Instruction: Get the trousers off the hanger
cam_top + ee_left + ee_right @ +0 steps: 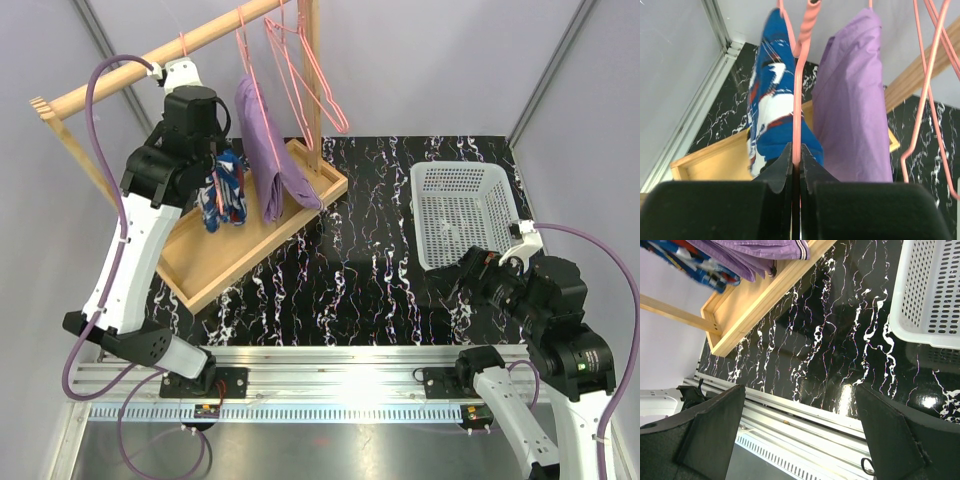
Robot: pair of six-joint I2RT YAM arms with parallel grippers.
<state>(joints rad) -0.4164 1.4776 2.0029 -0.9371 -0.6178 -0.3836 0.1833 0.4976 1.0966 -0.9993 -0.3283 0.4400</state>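
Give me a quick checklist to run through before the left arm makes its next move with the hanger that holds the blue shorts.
1. Grip: left gripper shut on the pink hanger wire: ok.
2. Load: blue shorts draped on that hanger, not yet off: ok.
3. Pinch: cloth caught between the jaws along with the wire: cannot tell.
4. Neighbour: lilac shorts hang beside, outside the grip: ok.
5. Helper: right gripper open and empty, high over the table: ok.
6. Drop spot: basket empty: ok.
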